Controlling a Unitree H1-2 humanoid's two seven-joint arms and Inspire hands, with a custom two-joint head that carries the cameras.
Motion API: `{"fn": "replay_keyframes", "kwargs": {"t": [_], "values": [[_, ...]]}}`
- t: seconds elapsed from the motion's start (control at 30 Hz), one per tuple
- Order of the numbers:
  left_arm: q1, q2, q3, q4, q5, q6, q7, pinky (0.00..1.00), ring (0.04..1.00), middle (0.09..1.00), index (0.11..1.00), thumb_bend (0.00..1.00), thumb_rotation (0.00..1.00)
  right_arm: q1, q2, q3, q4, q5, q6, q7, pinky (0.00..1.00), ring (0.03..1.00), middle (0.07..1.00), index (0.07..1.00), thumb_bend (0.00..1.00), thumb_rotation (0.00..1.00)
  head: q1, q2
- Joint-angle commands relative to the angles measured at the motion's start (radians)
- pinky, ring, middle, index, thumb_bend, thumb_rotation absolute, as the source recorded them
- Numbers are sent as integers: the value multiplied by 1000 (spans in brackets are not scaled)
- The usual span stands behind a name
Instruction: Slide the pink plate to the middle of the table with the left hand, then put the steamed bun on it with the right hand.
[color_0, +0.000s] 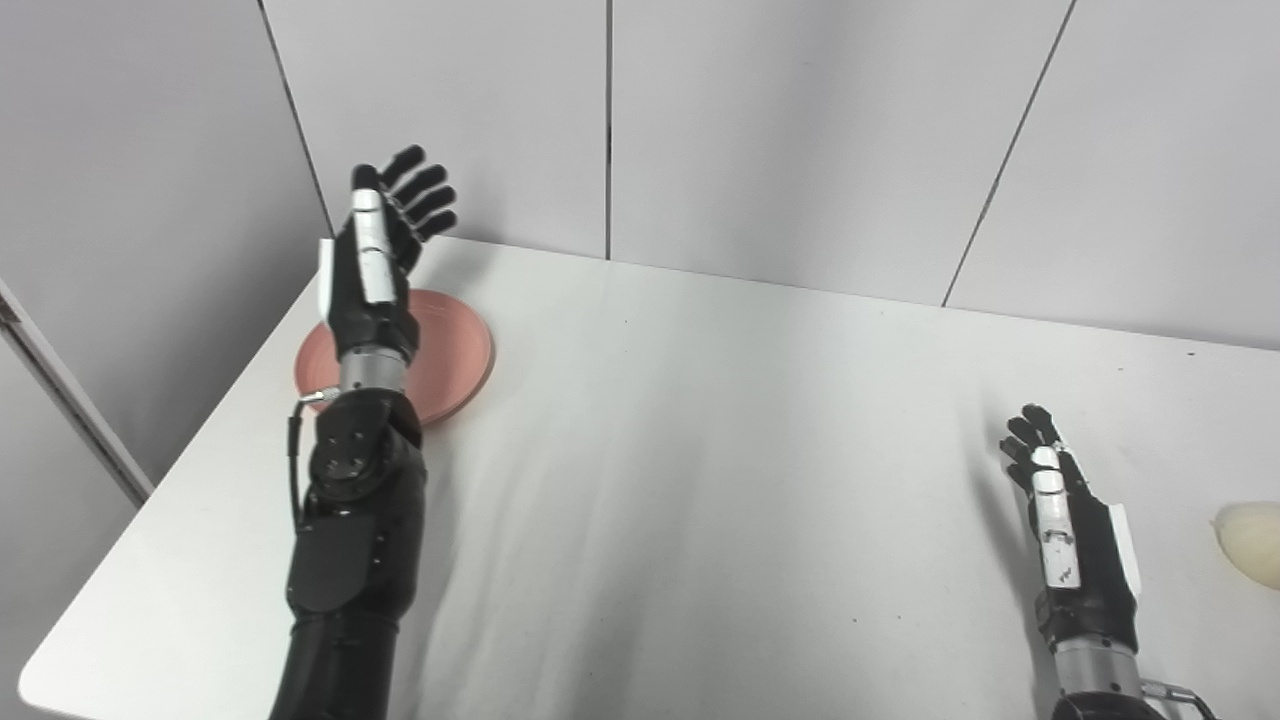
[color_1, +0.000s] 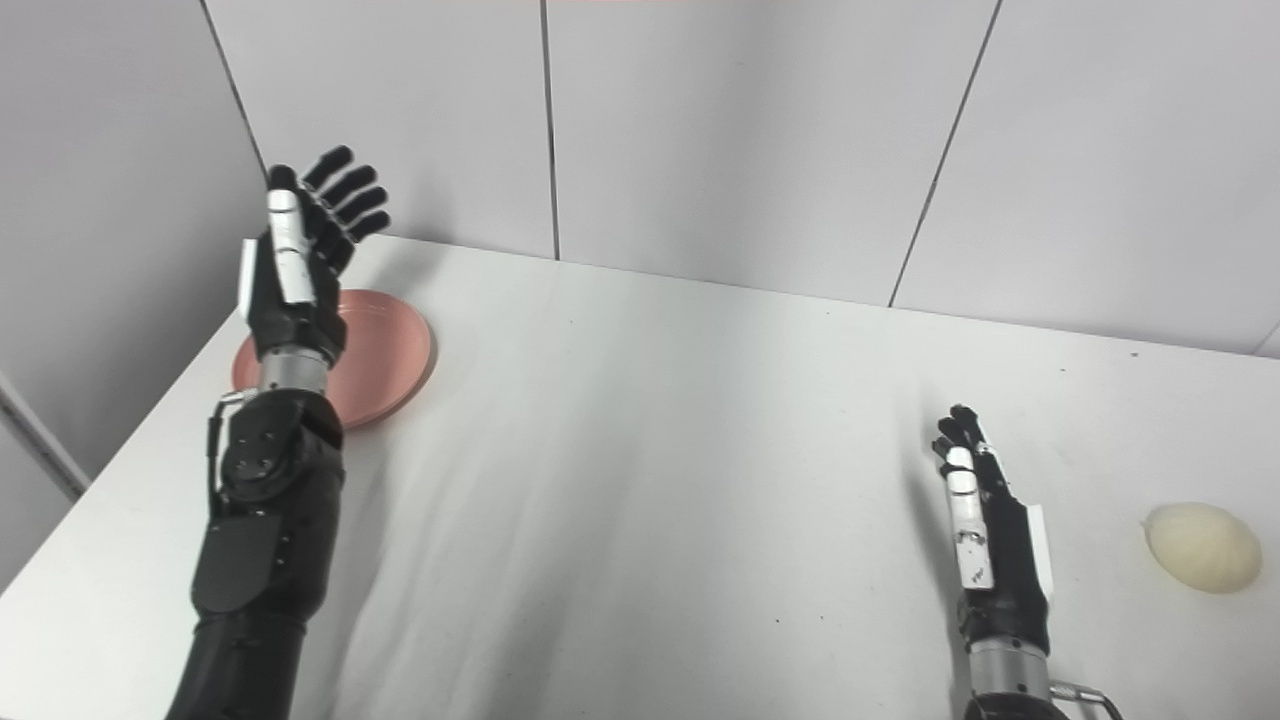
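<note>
A pink plate (color_0: 455, 350) lies flat at the far left of the white table (color_0: 700, 450), partly hidden behind my left forearm. My left hand (color_0: 385, 235) is raised above the plate, open, fingers spread and pointing up, holding nothing. A pale cream steamed bun (color_1: 1203, 547) lies on the table at the right edge; it also shows in the left eye view (color_0: 1252, 543), cut by the frame. My right hand (color_1: 985, 520) is open and empty, low over the table, a hand's width left of the bun.
Grey wall panels (color_0: 800, 130) stand right behind the table's far edge. The table's left edge (color_0: 190, 440) runs close by the plate. A wide stretch of bare white tabletop lies between the two hands.
</note>
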Motion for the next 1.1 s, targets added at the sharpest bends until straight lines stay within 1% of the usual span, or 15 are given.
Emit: {"fn": "replay_keyframes", "kwargs": {"t": [0.0, 0.17, 0.27, 0.4, 0.53, 0.6, 0.7, 0.93, 1.07], "values": [[-53, 36, 9, -19, -8, -3, 10, 706, 726, 736, 733, 698, 1000, -14, 0, -2, -11, -2, -47, -3, 917, 889, 897, 899, 302, 1000, 1, 1], [-66, 89, 46, 61, -20, -54, 3, 720, 724, 740, 741, 695, 1000, -12, -4, -2, -13, 5, -48, 5, 922, 893, 902, 904, 309, 1000, 4, 1], [-72, 120, 59, 110, -7, -77, 10, 722, 725, 739, 741, 684, 1000, -12, -3, -1, -18, -2, -42, 1, 920, 896, 902, 903, 310, 1000, 5, 2], [-72, 175, 59, 186, -2, -110, -13, 770, 743, 741, 742, 722, 1000, -10, -4, -2, -27, 0, -31, 3, 916, 893, 899, 903, 315, 1000, 8, 3], [-77, 214, 56, 263, -3, -174, -17, 723, 732, 730, 731, 744, 1000, -10, -5, -2, -29, 6, -32, 7, 930, 900, 907, 911, 292, 1000, 10, 3], [-78, 235, 53, 304, -7, -198, -27, 718, 734, 730, 732, 781, 1000, -8, -5, -1, -36, 10, -26, 9, 939, 907, 911, 914, 301, 1000, 11, 3], [-78, 261, 50, 358, -13, -229, -42, 756, 743, 735, 737, 813, 1000, -7, -6, -1, -36, 10, -29, 10, 943, 910, 913, 917, 294, 1000, 13, 3], [-88, 292, 55, 458, -30, -303, -76, 767, 764, 756, 753, 844, 1000, -10, -7, -2, -34, 8, -31, 6, 940, 906, 907, 911, 292, 1000, 15, 5], [-90, 315, 44, 497, -28, -316, -100, 793, 789, 779, 777, 856, 1000, -8, -3, -3, -43, 8, -23, 2, 940, 903, 907, 911, 287, 999, 16, 4]]}}
